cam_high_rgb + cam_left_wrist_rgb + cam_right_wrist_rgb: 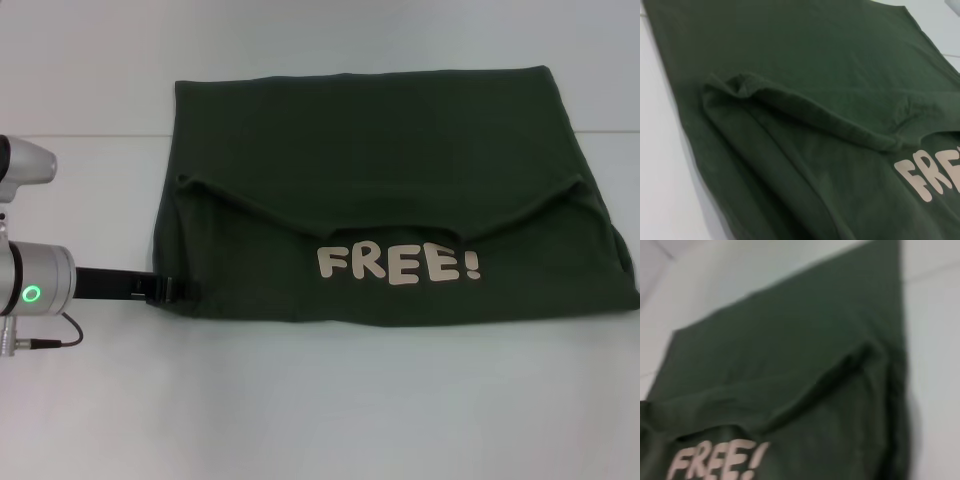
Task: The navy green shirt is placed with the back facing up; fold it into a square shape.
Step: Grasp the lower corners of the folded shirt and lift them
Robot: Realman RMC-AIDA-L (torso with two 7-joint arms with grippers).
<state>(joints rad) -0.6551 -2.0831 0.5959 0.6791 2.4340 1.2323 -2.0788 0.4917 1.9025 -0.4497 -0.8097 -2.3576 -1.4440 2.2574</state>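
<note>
The navy green shirt [380, 150] lies flat on the white table, folded into a wide rectangle. A folded-over layer with a curved edge crosses its middle, and a cream "FREE!" print [398, 264] faces up on the near part. My left gripper [178, 291] reaches in from the left and touches the shirt's near left edge, low on the table. The left wrist view shows the shirt [815, 75] with a raised fold ridge and part of the print [930, 175]. The right wrist view shows the shirt [790, 355] and the print [715, 460] from above. The right gripper is out of view.
The white table [320, 420] extends in front of the shirt and to both sides. A faint seam line in the table [90, 137] runs behind the shirt's left side. My left arm's silver wrist [35, 285] with a green light sits at the left edge.
</note>
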